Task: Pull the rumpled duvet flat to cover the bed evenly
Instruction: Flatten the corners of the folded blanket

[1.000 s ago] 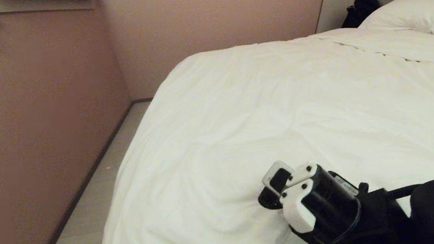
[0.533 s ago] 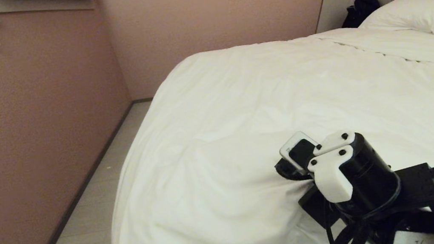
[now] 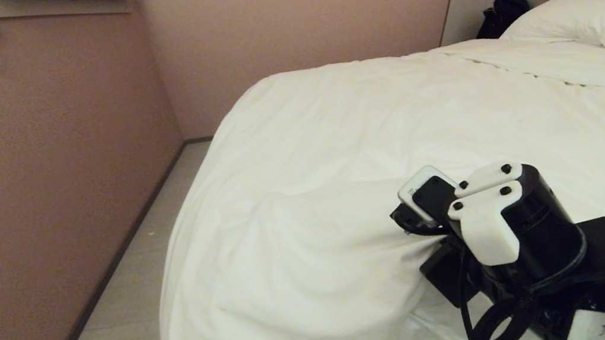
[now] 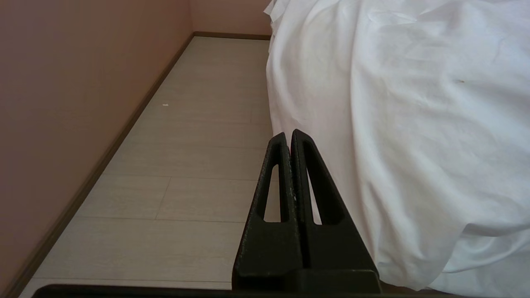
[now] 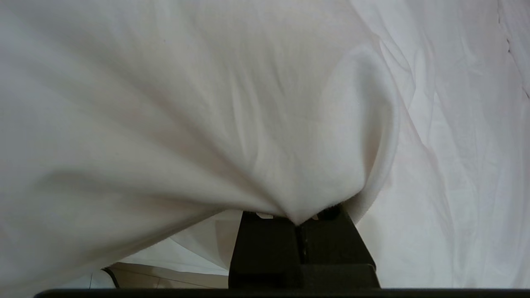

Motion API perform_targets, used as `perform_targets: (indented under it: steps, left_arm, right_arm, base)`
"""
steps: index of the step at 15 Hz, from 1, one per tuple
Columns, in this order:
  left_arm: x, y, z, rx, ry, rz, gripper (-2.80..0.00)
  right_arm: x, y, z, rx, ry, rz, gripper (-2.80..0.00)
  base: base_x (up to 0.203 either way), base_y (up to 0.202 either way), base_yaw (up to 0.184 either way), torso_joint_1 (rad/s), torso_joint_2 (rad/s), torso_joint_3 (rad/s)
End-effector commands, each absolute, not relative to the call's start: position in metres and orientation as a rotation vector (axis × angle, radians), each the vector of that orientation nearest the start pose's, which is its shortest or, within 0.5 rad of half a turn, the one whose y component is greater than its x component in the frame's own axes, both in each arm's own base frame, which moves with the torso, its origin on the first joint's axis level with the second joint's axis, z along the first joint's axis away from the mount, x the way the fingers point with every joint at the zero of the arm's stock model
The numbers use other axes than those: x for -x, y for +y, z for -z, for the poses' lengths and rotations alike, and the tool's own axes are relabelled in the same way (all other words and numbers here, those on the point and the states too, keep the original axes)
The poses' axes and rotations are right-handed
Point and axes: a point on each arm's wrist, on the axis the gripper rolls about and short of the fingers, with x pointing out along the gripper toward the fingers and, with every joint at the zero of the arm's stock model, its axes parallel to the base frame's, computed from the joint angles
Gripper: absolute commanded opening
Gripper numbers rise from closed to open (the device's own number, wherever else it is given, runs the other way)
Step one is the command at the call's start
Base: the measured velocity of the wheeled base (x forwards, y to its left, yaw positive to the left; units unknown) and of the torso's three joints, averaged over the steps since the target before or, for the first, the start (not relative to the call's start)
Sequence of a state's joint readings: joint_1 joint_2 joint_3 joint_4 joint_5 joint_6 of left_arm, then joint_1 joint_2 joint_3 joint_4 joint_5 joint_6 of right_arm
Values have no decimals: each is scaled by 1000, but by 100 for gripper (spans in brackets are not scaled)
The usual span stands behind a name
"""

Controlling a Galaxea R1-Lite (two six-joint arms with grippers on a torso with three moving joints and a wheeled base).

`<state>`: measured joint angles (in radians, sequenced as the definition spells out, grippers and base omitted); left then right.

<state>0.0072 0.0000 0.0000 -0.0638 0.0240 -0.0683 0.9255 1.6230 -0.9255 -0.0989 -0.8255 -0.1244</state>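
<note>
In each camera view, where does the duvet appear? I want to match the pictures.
Head view: the duvet covers the bed, right of the floor.
Left wrist view: hangs beside the shut left gripper.
Right wrist view: fills the picture, pinched in the right gripper.
Shared landmark: the floor.

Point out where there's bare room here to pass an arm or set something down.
The floor strip between the wall and the duvet's hanging edge is bare. The duvet's broad middle is free too. It is crowded at the near corner, where the right gripper pinches the duvet, and by the pillow and black bag.
</note>
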Motion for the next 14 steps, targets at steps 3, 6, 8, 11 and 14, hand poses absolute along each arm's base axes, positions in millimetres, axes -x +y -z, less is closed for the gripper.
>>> perform_targets:
  steps: [3,6,8,11,14]
  left_arm:
    - [23,0,-82,68,-67,-30,-280]
    - [23,0,-82,64,-66,-33,-280]
    - [23,0,-82,64,-66,-33,-280]
    - [23,0,-82,62,-64,-35,-280]
    - [23,0,-81,49,-55,-35,-280]
  right_arm:
    - [-183,210,-185,599,399,-110,-280]
    - [-187,210,-182,598,409,-101,-280]
    - [-190,211,-190,569,390,-100,-280]
    - [-198,216,-218,489,324,-91,-280]
    - [-213,221,-247,419,262,-65,-280]
  base:
    - [0,0,0,0,0,0]
    - [0,0,0,0,0,0]
    - [0,0,0,0,0,0]
    - [0,0,0,0,0,0]
    - [0,0,0,0,0,0]
